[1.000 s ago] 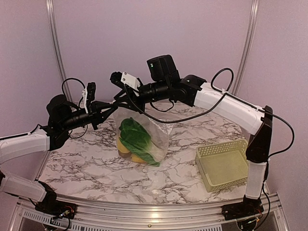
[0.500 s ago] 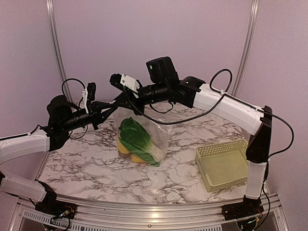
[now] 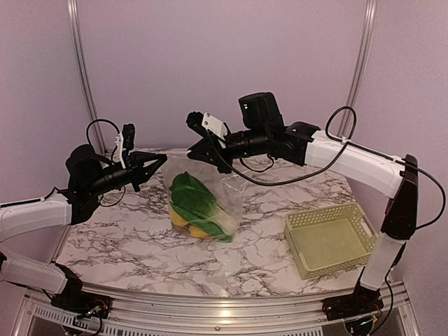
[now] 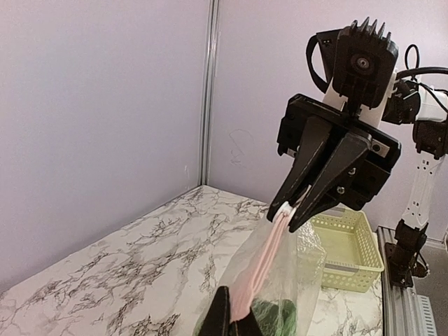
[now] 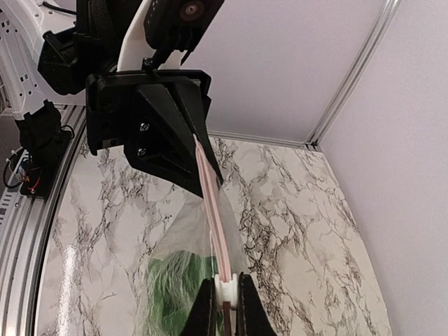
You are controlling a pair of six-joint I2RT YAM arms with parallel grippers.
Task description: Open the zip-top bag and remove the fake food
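Now, with left gripper [image 3: 162, 159] and right gripper [image 3: 193, 154] each pinched shut on the bag's [image 3: 231, 196] strip [image 5: 215, 217], food [image 3: 190, 199] resting inside on the table [image 3: 133, 234], I would pull apart evenly and gently so neither grip slips.

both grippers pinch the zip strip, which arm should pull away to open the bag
Right, probably. The right gripper holds one strip end of the zip-top bag, with table room toward the basket to draw back over. The left gripper clamps the other end and can anchor.
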